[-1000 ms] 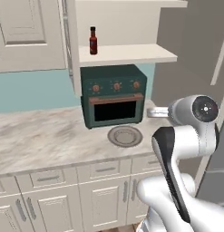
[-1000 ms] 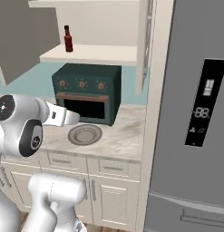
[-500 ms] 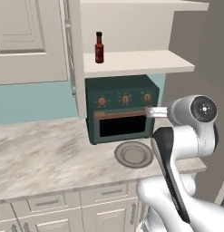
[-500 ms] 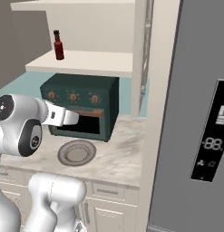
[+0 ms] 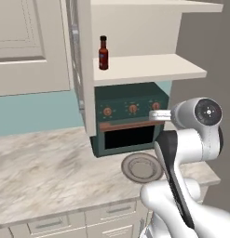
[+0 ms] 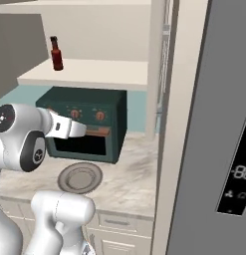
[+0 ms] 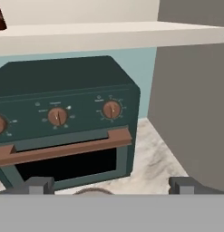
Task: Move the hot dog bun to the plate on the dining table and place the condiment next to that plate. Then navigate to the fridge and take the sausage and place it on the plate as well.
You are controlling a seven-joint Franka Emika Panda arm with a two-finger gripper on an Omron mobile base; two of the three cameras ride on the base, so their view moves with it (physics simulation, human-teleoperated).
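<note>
Condiment bottle [image 5: 103, 52], dark glass, dark cap, upright on pale shelf [image 5: 149, 67]. Below: boxy dark-green toaster oven [image 5: 128, 118], copper knobs and handle. Round grey plate [image 5: 142, 167] on marbled counter [image 5: 46, 172], before oven. Gripper [image 7: 111, 186] fingers spread wide, empty, facing oven.

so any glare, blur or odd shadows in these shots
Left base view: flat, even light, no glare, soft shade under the shelf. Right base view: the fridge reads dull grey, without reflections. Hand view: slightly soft, the toaster oven window is plain black.

Dark-green toaster oven [image 5: 129, 122], grey plate [image 5: 142, 167], red-brown bottle [image 5: 103, 53], marbled counter [image 5: 46, 174].
</note>
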